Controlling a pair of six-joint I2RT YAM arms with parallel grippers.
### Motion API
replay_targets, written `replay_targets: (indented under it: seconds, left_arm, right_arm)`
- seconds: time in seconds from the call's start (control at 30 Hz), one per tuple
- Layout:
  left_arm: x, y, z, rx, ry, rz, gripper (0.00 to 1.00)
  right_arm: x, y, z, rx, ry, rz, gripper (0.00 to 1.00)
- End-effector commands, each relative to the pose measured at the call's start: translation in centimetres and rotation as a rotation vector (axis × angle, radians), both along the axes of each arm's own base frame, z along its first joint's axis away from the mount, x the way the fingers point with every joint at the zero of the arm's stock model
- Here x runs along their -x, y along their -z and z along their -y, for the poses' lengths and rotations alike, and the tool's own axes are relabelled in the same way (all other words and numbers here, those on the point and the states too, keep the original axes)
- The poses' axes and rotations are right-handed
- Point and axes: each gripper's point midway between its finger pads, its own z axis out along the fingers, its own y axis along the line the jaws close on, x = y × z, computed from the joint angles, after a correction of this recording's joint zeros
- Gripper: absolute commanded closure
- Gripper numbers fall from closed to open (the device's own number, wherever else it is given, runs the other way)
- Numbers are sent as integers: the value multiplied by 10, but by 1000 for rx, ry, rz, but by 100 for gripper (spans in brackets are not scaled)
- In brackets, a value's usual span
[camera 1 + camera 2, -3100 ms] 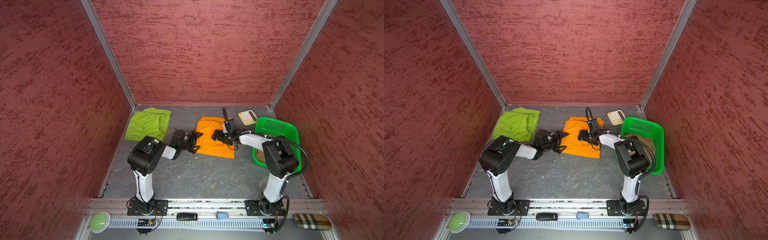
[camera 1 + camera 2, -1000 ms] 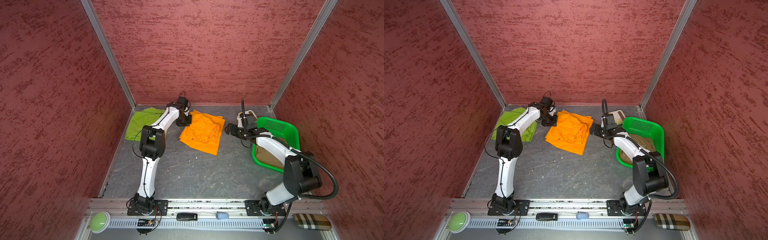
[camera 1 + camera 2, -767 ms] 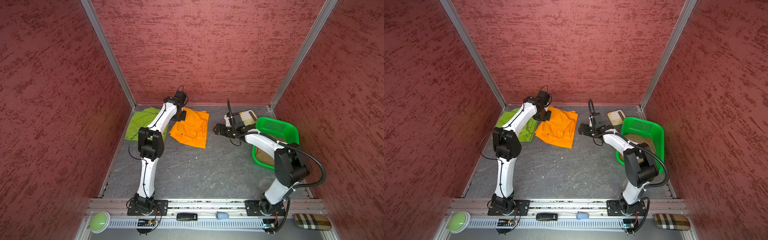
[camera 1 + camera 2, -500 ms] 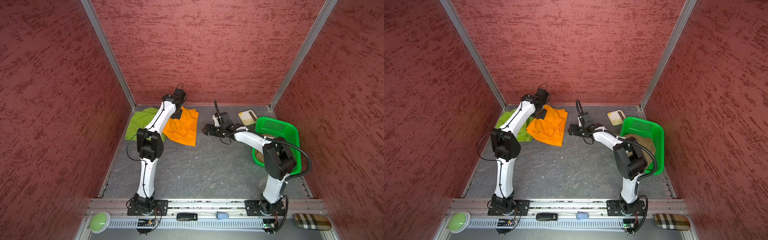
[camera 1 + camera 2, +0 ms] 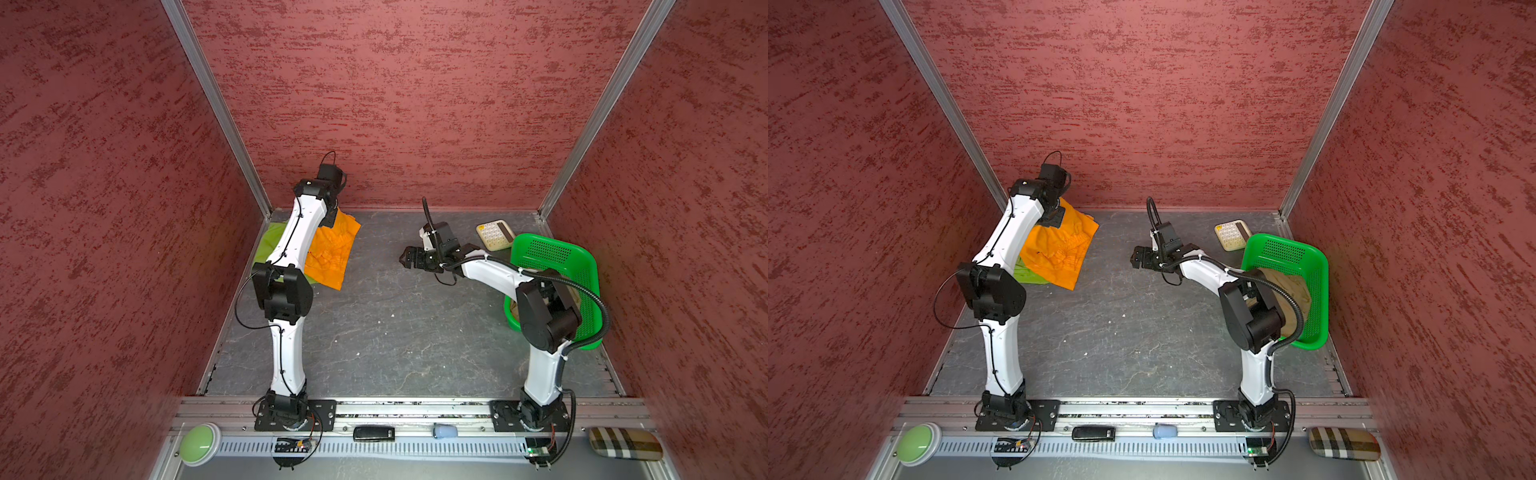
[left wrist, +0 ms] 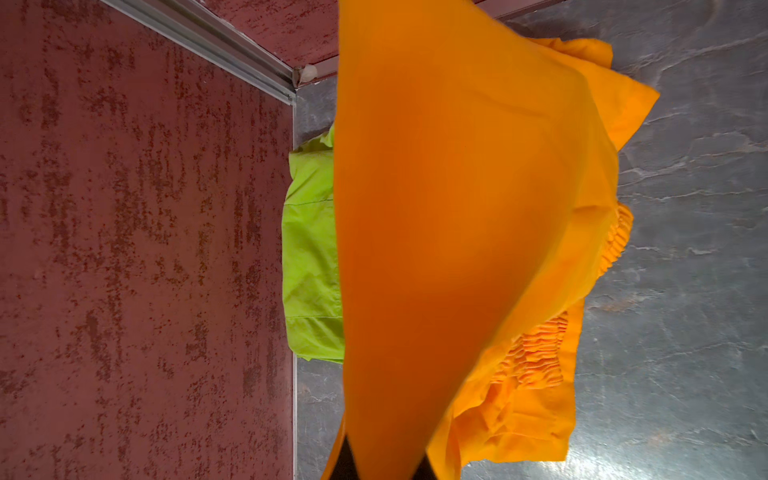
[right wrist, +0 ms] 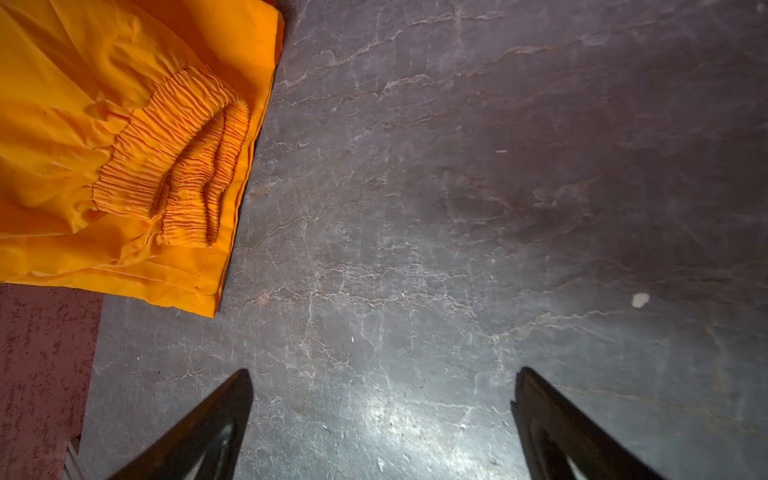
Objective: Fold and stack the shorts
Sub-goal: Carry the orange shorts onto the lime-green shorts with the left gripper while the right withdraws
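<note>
Far left: hanging shorts drape partly over corner shorts lying on table. Right side: basket, third shorts inside. Calculator just behind basket. Right gripper mid-table, between both sides.

My right gripper, spread wide above the grey tabletop.

My two dark fingers stand far apart, with only marbled stone showing between them. The orange shorts are bunched beyond one finger and clear of it. Their ruched waistband is doubled over on top, and a stitched hem runs beside a strip of red wall.
</note>
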Motion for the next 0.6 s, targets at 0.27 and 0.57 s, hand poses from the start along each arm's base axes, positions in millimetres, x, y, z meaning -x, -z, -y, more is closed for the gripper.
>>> replay_targets:
  seconds: [0.27,0.57]
  left_arm:
    - [8,-88,0,77,15,233,100]
    - [-2,-49,-32,113,-30,167,100]
  right_arm:
    - [-7,-6,-15,-32,-21,8,1]
    - [-7,-5,-19,-39,-24,-3,1]
